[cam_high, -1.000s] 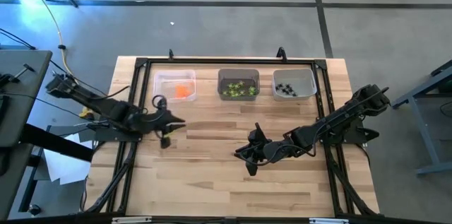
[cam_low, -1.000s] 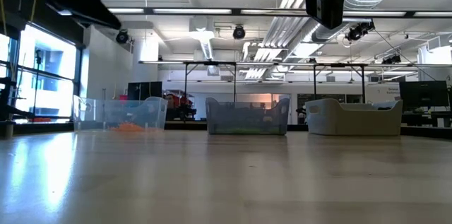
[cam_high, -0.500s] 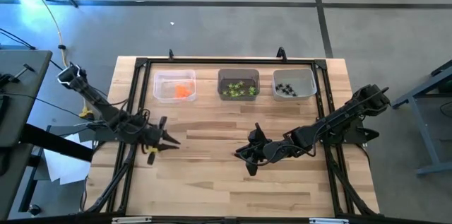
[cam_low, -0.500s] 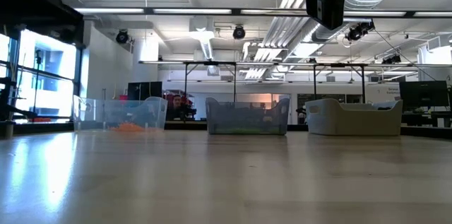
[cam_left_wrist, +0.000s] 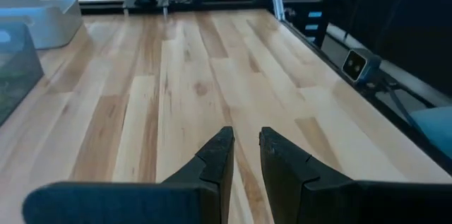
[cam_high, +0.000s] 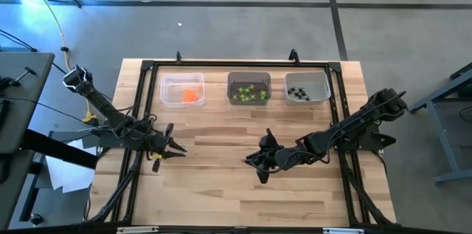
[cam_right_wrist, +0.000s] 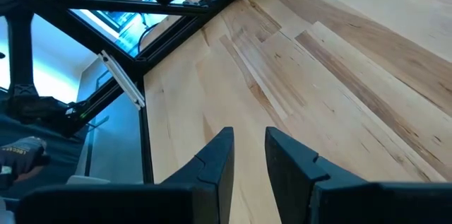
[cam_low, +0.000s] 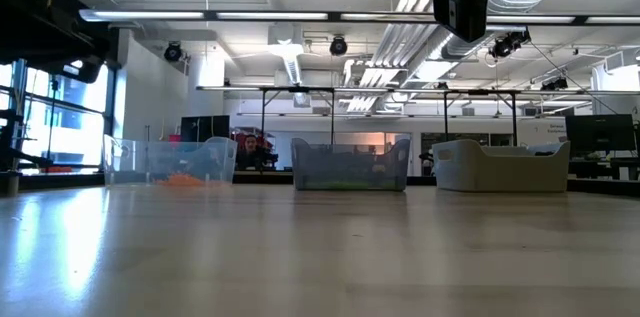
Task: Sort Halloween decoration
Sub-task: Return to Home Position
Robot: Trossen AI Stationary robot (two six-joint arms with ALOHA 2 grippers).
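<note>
Three small translucent bins stand in a row at the table's far side. The left bin (cam_high: 182, 90) holds orange trinkets (cam_high: 192, 95), the middle bin (cam_high: 248, 88) lime-green ones (cam_high: 249, 94), and the right bin (cam_high: 307, 86) black spider-shaped ones (cam_high: 297, 92). My left gripper (cam_high: 177, 148) hovers over the table's left part and points right. Its fingers are almost together and empty (cam_left_wrist: 246, 146). My right gripper (cam_high: 253, 162) hovers over the table's middle and points left, also nearly closed and empty (cam_right_wrist: 248, 146). I see no trinkets on the bare tabletop.
A black metal frame (cam_high: 147, 68) runs around the table's edges. The wooden tabletop (cam_high: 221, 190) between the grippers and the near edge is bare. In the low view the bins (cam_low: 350, 165) stand at the far side and the arms hang above.
My left gripper has drawn back from beside the orange bin toward the table's near and left edges, and its arm has folded up over the left edge. My right arm has kept still.
</note>
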